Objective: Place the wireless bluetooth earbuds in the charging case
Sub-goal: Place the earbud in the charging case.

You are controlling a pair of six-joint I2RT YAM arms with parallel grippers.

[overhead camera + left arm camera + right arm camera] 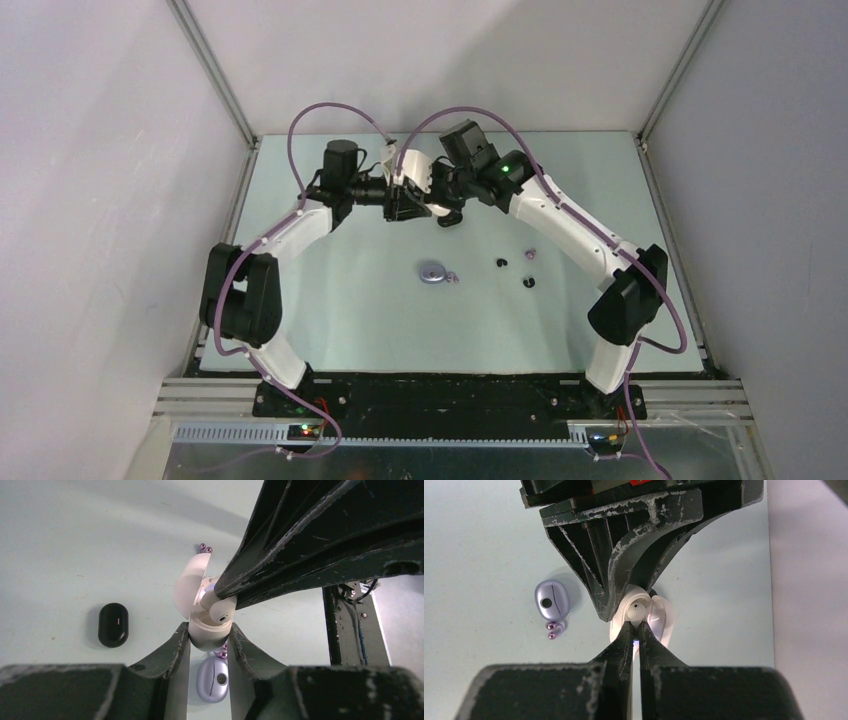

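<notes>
My left gripper [210, 636] is shut on the base of an open white charging case [207, 639] and holds it above the table, its lid [189, 586] swung up. My right gripper [635, 626] is shut on nothing, its tips at a white earbud [638, 609] in the case's opening; the earbud also shows in the left wrist view [223, 612]. The two grippers meet at the far middle of the table, left [405, 205] and right [442, 207]. On the table lie two black earbuds [501, 262] [529, 282] and lavender earbuds [530, 253] [553, 629].
A shut lavender case [432, 272] lies mid-table under the held case, a lavender earbud touching it. A shut black case [113, 624] lies on the table, seen in the left wrist view. Metal rails and grey walls bound the table.
</notes>
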